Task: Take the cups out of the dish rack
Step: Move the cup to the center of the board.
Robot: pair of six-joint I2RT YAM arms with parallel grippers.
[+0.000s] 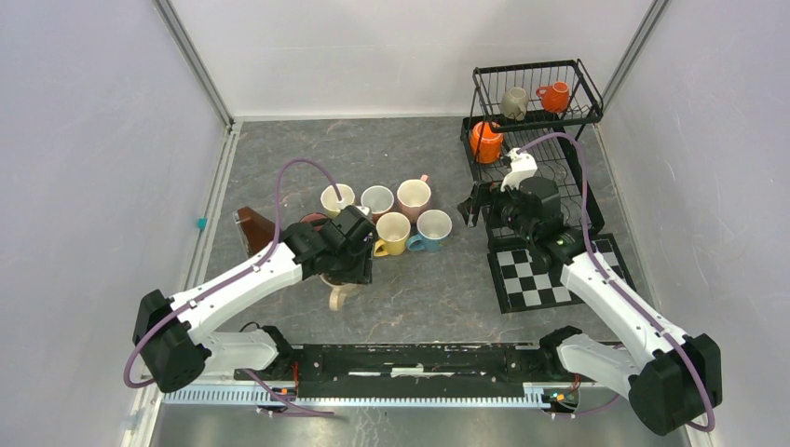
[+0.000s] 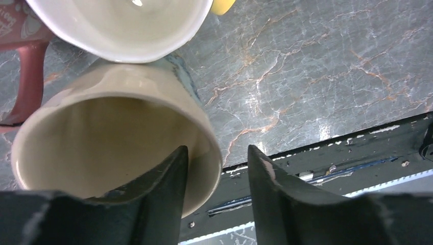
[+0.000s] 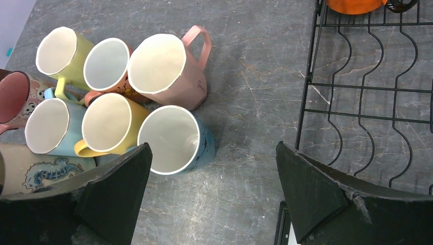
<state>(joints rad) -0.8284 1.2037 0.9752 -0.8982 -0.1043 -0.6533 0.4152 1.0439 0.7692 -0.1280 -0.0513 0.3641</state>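
Main worry: the left gripper sits half-spread across the rim of the cream mug, one finger inside and one outside. There's daylight on the outer side, so no real pinch that I can see. That mug touches a white-rimmed cup in the unloaded bunch, and a sideways tug could clack them together or tip it.

The right gripper is wide open and empty, hovering between the bunch and the dish rack. The rack holds an orange mug on the lower tier, plus a grey-olive mug and a second orange mug up top. Fingers that wide could snag the wire.

The bare tabletop toward the near edge gives room.
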